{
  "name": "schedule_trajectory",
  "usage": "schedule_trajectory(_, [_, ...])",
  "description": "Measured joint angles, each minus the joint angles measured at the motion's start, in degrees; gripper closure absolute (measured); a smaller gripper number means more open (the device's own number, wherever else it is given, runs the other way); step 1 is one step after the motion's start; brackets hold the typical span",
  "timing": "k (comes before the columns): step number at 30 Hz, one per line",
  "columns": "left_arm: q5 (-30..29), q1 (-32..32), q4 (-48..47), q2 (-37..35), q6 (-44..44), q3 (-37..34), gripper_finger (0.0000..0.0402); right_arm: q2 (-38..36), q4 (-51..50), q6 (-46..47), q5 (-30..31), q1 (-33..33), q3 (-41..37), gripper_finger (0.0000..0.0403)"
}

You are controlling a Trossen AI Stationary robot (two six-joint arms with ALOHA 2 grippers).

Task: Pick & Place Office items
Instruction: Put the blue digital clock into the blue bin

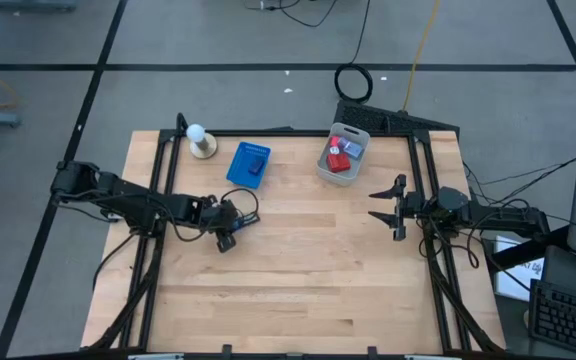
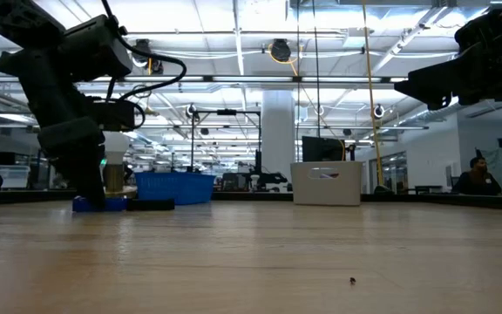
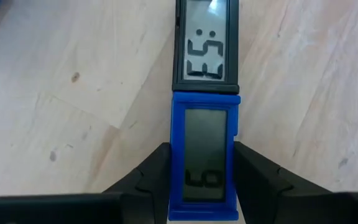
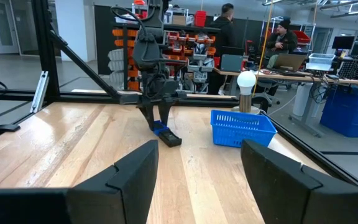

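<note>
Blue display unit (image 3: 204, 165) clamped between left gripper (image 3: 202, 186) fingers, one black unit (image 3: 206, 43) abutting; right gripper (image 4: 197, 168) released.

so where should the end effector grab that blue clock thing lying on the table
Across its two long edges, coming straight down from above. The blue clock lies flat, face up, long and narrow, with a black clock butted against one short end, so only the long sides are free. The left end effector already straddles it that way.
</note>
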Motion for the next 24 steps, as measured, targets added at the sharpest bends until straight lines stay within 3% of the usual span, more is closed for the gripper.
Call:
schedule_trajectory(15, [-1.94,0.02,-1.14,-4.37,4.94,3.25,0.0265,0.0,0.0,0.0,0.0,-0.02,-0.02,0.0181])
schedule_trajectory(24, [-13.67,0.28,1.64,-10.94,8.35,3.74,0.0265,0.0,0.0,0.0,-0.02,0.0,-0.02,0.0181])
